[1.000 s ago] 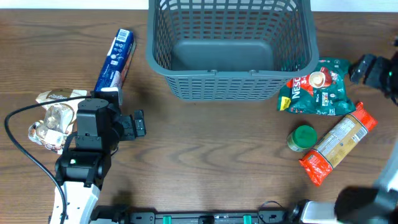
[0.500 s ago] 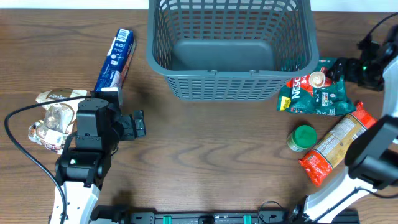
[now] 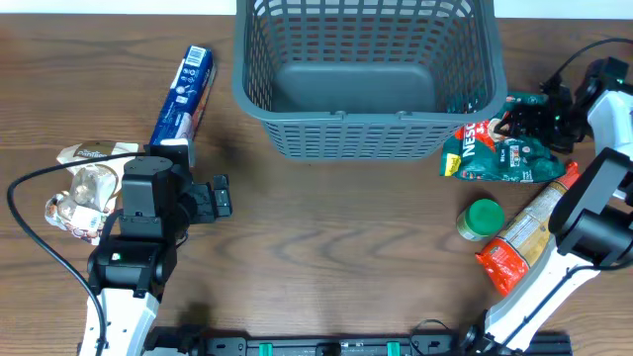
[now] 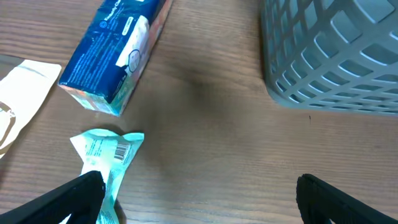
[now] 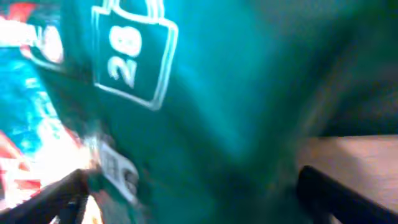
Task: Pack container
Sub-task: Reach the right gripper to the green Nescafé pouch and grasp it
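Dark grey slotted plastic basket stood at the far edge of the wooden desk. Left jaws hung released near a blue carton; right jaws were spread wide against a green foil coffee packet.

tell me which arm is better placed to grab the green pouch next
Right. The right gripper is at the green pouch beside the container, open; the left gripper sits far off near the blue box.

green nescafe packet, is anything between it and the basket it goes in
Nothing visible does. The green packet lies right beside the container's right front corner, with the right gripper over its far end. Only the container's own wall has to be cleared.
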Motion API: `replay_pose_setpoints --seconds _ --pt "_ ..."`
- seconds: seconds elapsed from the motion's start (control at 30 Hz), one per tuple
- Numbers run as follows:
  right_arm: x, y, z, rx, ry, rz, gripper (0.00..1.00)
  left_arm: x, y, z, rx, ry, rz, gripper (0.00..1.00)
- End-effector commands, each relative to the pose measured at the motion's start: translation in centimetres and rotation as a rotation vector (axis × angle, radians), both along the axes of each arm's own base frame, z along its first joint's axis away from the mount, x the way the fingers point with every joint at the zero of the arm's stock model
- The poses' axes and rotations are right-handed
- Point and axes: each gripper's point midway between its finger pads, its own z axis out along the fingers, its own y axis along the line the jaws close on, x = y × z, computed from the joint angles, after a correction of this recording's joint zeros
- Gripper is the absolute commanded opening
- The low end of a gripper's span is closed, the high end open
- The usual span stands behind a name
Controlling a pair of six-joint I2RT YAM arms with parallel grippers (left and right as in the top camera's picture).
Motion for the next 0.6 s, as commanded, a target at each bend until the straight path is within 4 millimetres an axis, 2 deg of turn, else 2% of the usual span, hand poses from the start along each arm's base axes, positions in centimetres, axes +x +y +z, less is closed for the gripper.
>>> replay_pose_setpoints --seconds 0.0,0.03,0.17,0.3,0.47,0.57 --pt "-0.6 0.4 -3.2 0.015 0.069 0.015 0.69 0.4 -0.3 1.1 -0.016 -0.022 -0.007 0.99" --pt "-0.7 0.4 -3.3 0.016 0.072 0.014 0.59 0.4 -0.3 1.1 -0.016 -0.022 -0.007 0.98" --pt "-0.6 0.4 -3.3 0.016 0.071 0.012 0.36 0.4 -0.3 1.1 -0.016 -0.022 -0.007 0.99" --pt "-0.8 0.5 -3.3 0.019 0.076 0.012 0.04 0.4 -0.3 1.1 -0.016 -0.022 -0.007 0.99" --pt "-1.0 0.0 -2.5 -0.005 0.089 -0.025 0.01 0.4 -0.3 1.1 -0.016 -0.021 -0.007 0.99" --pt "-0.8 -0.2 -0.4 -0.027 0.054 -0.033 0.01 0.4 -0.3 1.1 -0.016 -0.021 -0.007 0.98"
